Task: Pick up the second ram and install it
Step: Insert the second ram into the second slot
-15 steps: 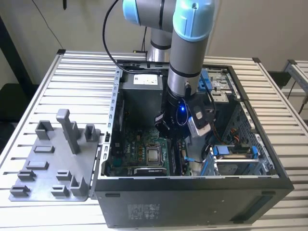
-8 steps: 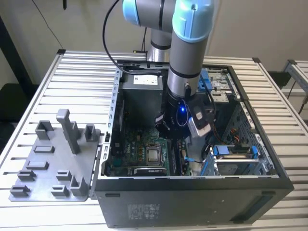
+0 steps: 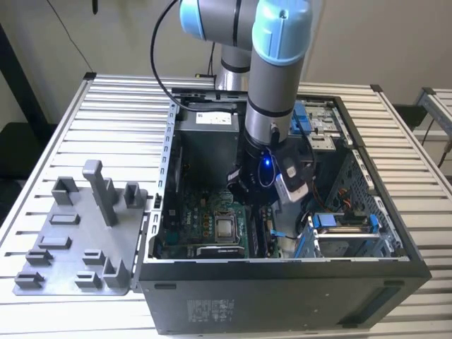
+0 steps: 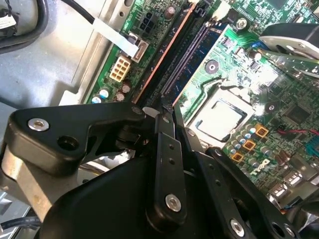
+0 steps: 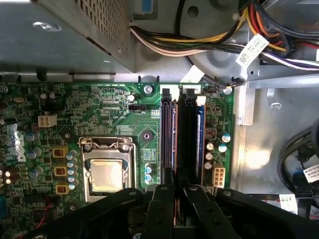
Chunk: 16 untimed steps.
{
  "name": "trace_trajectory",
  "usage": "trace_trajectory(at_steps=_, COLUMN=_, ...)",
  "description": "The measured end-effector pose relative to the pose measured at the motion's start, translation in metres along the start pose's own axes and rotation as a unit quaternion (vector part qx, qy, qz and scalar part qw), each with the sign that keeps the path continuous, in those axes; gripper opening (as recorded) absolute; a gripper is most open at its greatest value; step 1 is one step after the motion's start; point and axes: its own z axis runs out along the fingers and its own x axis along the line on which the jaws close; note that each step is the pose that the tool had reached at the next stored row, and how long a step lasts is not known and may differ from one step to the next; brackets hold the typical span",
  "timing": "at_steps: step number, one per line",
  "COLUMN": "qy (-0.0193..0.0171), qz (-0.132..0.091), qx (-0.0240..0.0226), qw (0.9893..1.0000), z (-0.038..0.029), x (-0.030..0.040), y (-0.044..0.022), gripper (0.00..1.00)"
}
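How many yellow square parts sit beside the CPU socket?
3, in a row beside the CPU socket in the first wrist view: an end one, the middle one, and the last, nearest the gripper, which may hide more.

Looks like a robotics lab or test workshop, not anybody's home or office. The giveaway is the workbench with a ribbed, slatted aluminium top (image 3: 106, 113), the kind you bolt fixtures onto. Sitting on it is a black desktop computer case with its side panel off (image 3: 282, 282), green motherboard (image 5: 99, 114) and bundled power cables (image 5: 199, 45) all exposed. A silver and light-blue jointed industrial robot arm (image 3: 275, 78) reaches down into it. Near the bench's edge on the exterior view's left there's a grey plastic fixture tray with upright posts (image 3: 81, 240), which looks custom-made. Plain pale walls behind, bare floor, another slatted bench (image 3: 438, 106) off on the exterior view's right.
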Motion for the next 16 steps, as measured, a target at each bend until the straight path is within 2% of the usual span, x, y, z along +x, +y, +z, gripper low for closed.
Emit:
trace_trajectory(at_steps=10, qy=0.0, qz=0.0, qx=-0.0001, qw=1.0, z=0.0009, x=0.0, y=0.0001, gripper=0.14)
trace_trajectory(at_steps=16, qy=0.0001, qz=0.0, qx=0.0003, qw=1.0, z=0.0071, x=0.0001, y=0.0003, gripper=0.14)
